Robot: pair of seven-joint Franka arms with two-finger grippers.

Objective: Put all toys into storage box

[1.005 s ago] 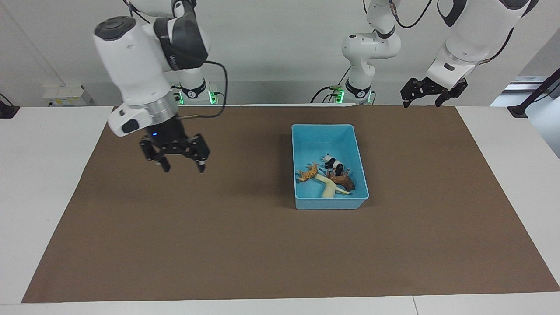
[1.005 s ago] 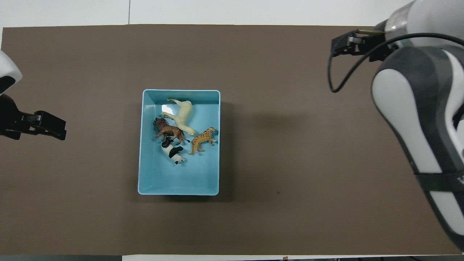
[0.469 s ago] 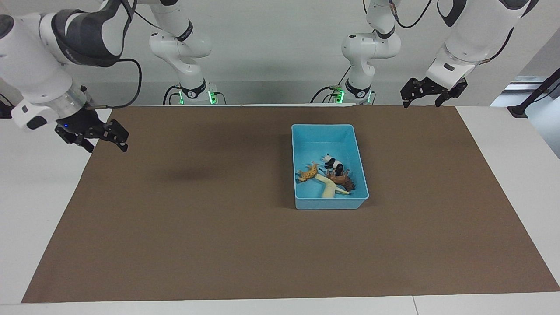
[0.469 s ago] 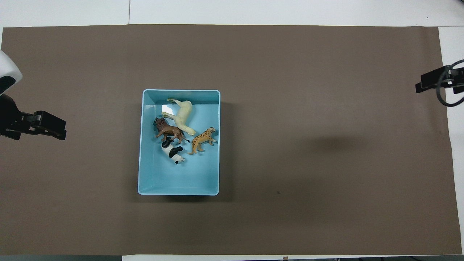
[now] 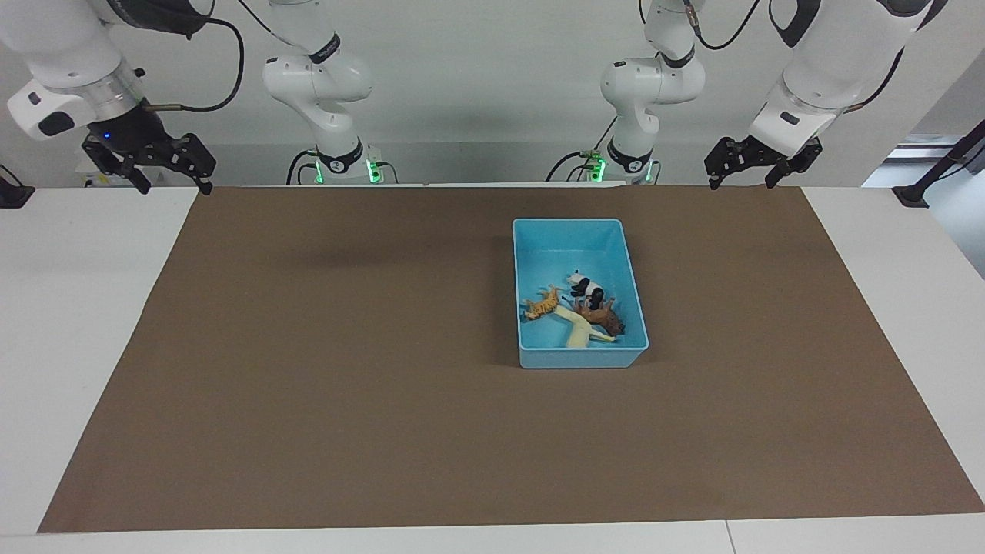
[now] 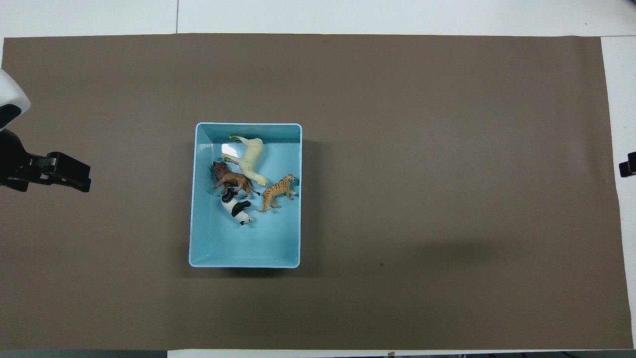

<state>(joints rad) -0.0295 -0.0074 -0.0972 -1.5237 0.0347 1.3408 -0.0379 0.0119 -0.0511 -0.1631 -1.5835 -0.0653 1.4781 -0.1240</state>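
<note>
With the tiger [image 6: 278,191], horse [image 6: 250,158], panda [image 6: 237,209] and lion [image 6: 229,179] all lying in the box [image 6: 203,251], the right gripper [image 5: 150,160] has pulled back to the mat's [image 6: 422,149] right edge, jaws spread and empty, while the left gripper [image 5: 758,161] waits likewise spread, so the task looks done.

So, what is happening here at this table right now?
Nothing is being handled. All four toys, the tiger, the horse, the panda and the lion, lie inside the blue box on the brown mat. The right hand and the left hand are both open and empty, raised near the middles of the mat's right and left edges.
</note>
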